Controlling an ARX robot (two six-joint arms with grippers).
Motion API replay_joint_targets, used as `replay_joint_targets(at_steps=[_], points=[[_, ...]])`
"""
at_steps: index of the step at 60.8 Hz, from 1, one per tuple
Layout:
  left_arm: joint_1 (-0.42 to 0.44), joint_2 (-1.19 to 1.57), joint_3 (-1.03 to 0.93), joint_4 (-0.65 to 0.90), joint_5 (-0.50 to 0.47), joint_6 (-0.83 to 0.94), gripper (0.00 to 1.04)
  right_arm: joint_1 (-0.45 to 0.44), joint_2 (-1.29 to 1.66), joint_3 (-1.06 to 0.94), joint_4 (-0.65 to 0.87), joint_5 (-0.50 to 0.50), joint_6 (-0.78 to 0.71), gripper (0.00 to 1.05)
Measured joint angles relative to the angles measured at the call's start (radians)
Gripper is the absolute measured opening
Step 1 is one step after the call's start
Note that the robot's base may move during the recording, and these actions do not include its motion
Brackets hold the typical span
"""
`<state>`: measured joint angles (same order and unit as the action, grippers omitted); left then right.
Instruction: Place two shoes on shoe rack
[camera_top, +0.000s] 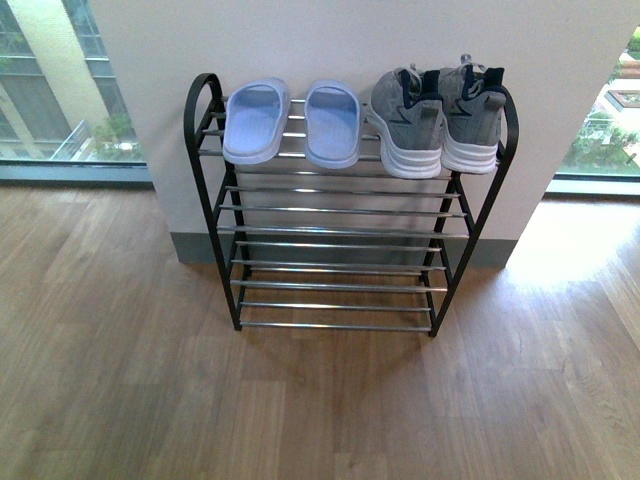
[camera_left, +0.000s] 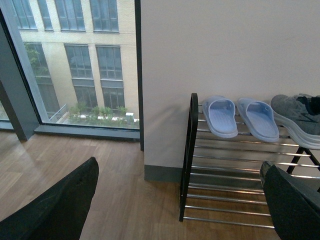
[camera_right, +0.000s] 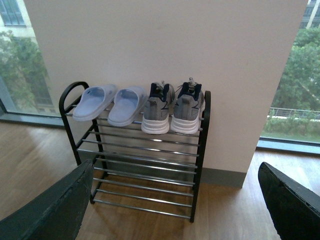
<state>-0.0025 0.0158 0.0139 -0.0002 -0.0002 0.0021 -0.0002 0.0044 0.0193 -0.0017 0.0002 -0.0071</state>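
Two grey knit sneakers with white soles stand side by side on the right end of the shoe rack's top tier, heels toward me: one shoe (camera_top: 407, 124) (camera_right: 158, 110) and the other (camera_top: 472, 118) (camera_right: 188, 109). The shoe rack (camera_top: 330, 232) (camera_right: 142, 150) (camera_left: 230, 172) has a black frame and chrome bars and stands against the white wall. The left wrist view catches only part of one sneaker (camera_left: 300, 117). My left gripper (camera_left: 177, 200) is open, well back from the rack. My right gripper (camera_right: 175, 200) is also open and holds nothing. Neither arm shows in the front view.
A pair of pale blue slide slippers (camera_top: 290, 120) (camera_right: 110, 103) (camera_left: 242, 116) fills the left half of the top tier. The lower tiers hold nothing. Wooden floor (camera_top: 300, 400) stretches in front. Tall windows (camera_left: 70, 60) flank the white wall (camera_top: 350, 40) on both sides.
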Motion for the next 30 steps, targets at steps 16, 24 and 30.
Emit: replay_joint_targets(at_steps=[16, 24, 30], points=[[0.0, 0.0, 0.0, 0.0, 0.0, 0.0, 0.95, 0.0, -0.001, 0.0, 0.0, 0.0, 0.0, 0.95], [0.0, 0.0, 0.0, 0.0, 0.0, 0.0, 0.95, 0.0, -0.002, 0.0, 0.0, 0.0, 0.0, 0.95], [0.0, 0.0, 0.0, 0.0, 0.0, 0.0, 0.95, 0.0, -0.001, 0.0, 0.0, 0.0, 0.0, 0.95]])
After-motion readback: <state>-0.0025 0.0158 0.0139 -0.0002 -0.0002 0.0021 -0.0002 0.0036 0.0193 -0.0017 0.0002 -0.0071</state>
